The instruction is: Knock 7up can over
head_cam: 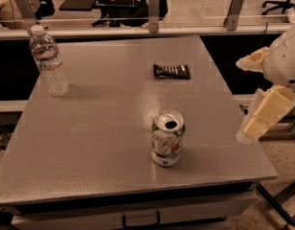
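The 7up can (167, 139) stands upright on the grey table (104, 128), near the front edge and right of centre. It has a silver top with an open pull-tab hole and a pale body with green print. My gripper (244, 98) hangs off the table's right edge, to the right of the can and well apart from it. Its two cream fingers (266, 112) point left and stand spread apart with nothing between them.
A clear plastic water bottle (49, 62) stands at the table's back left. A flat dark snack bar wrapper (172, 71) lies behind the can. A rail with posts (153, 5) runs along the back edge. A drawer handle (141, 220) sits below the front edge.
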Available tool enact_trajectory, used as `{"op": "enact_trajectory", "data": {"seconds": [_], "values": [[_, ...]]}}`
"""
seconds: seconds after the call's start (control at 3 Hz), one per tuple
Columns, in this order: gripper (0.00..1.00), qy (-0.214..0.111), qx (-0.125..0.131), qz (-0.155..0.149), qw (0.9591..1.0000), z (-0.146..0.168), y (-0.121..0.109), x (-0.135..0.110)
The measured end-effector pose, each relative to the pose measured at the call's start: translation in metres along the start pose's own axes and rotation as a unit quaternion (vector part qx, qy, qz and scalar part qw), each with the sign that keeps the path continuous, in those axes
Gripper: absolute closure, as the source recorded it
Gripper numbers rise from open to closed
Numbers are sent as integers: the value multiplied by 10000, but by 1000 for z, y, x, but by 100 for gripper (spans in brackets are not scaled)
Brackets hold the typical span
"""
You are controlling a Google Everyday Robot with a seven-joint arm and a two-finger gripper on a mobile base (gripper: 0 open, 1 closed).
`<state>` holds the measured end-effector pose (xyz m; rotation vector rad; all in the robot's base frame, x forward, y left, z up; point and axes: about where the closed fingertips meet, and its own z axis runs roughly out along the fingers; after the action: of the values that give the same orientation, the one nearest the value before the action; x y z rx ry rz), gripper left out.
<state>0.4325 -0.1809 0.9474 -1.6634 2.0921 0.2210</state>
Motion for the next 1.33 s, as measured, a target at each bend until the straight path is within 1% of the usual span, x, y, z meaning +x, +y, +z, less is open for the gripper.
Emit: {"op": "enact_trajectory", "data": {"seconds": [0.33, 0.67, 1.0, 1.33], "values": [[0, -704, -224, -99, 9972, 19, 16, -22], [0, -1322, -346, -240, 9903, 34, 33, -45], [0, -1943, -469, -390, 9790, 62, 53, -69], [0, -2115, -556, -414, 9749, 72, 60, -76]]}}
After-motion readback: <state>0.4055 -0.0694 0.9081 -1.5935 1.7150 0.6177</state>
